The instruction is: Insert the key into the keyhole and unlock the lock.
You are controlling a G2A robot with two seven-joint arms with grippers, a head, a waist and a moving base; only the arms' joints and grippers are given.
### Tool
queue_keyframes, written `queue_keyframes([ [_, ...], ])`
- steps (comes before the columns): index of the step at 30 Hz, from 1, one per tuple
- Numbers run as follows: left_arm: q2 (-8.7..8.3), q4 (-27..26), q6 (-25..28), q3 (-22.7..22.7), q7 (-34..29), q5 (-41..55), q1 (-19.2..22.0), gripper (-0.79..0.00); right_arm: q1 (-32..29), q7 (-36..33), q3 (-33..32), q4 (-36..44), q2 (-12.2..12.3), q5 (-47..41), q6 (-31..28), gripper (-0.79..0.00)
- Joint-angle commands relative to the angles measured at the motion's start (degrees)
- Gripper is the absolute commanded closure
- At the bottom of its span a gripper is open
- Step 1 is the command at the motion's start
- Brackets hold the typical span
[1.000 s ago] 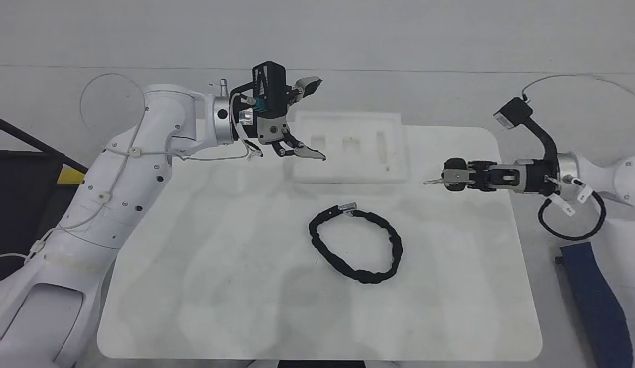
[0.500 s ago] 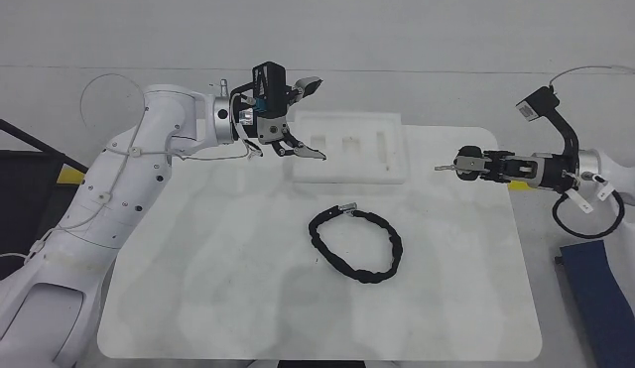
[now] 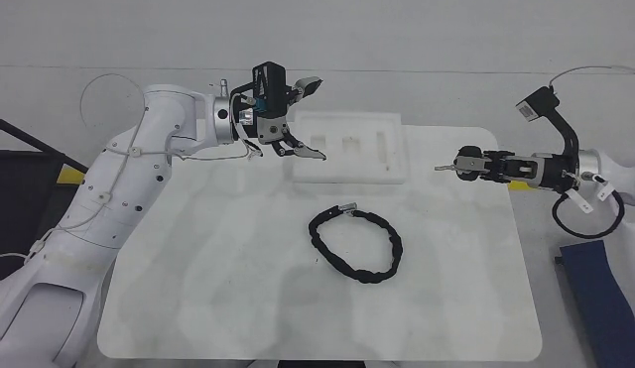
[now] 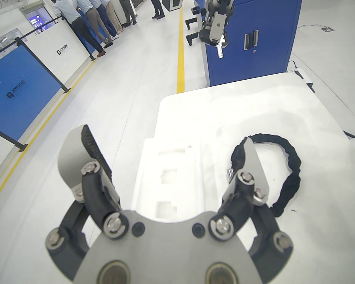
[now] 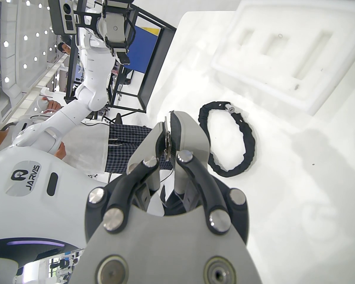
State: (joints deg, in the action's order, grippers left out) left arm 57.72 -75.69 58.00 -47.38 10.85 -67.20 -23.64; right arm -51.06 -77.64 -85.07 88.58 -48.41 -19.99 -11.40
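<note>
The lock (image 4: 297, 172) wears a black cloth sleeve, matt and wrinkled, and its bare metal end (image 5: 230, 109) glints. The key (image 5: 166, 137) looks like thin bright metal, though seen edge-on its finish is hard to judge. The foam tray (image 3: 347, 178) is white, matt and faintly grainy. The table (image 3: 198, 299) is white and smooth with a soft sheen. On the left gripper (image 4: 165, 146) the fingers (image 4: 69, 155) are satin grey metal, one lined with a ribbed black pad, carried on glossy black plastic links. The right gripper (image 5: 167, 122) is built alike.
</note>
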Motion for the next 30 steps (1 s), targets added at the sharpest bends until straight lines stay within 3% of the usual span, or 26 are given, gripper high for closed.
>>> queue_keyframes([
  [1,0.0,0.0,0.0,0.0,0.01,0.0,0.0,-0.785,0.0,0.0,0.0,0.0,0.0,0.0,0.0,0.0],
  [7,0.0,0.0,0.0,0.0,0.01,0.0,0.0,-0.785,0.0,0.0,0.0,0.0,0.0,0.0,0.0,0.0],
  [15,1.15,-0.17,-3.2,3.36,-2.29,0.98,-4.53,-0.785,0.0,0.0,0.0,0.0,0.0,0.0,0.0,0.0],
  [21,2.73,2.18,-4.88,8.01,0.21,-3.03,-8.21,-0.785,0.0,0.0,0.0,0.0,0.0,0.0,0.0,0.0],
  [30,6.62,9.98,-7.7,15.12,4.92,-7.7,-9.75,-0.785,0.0,0.0,0.0,0.0,0.0,0.0,0.0,0.0],
])
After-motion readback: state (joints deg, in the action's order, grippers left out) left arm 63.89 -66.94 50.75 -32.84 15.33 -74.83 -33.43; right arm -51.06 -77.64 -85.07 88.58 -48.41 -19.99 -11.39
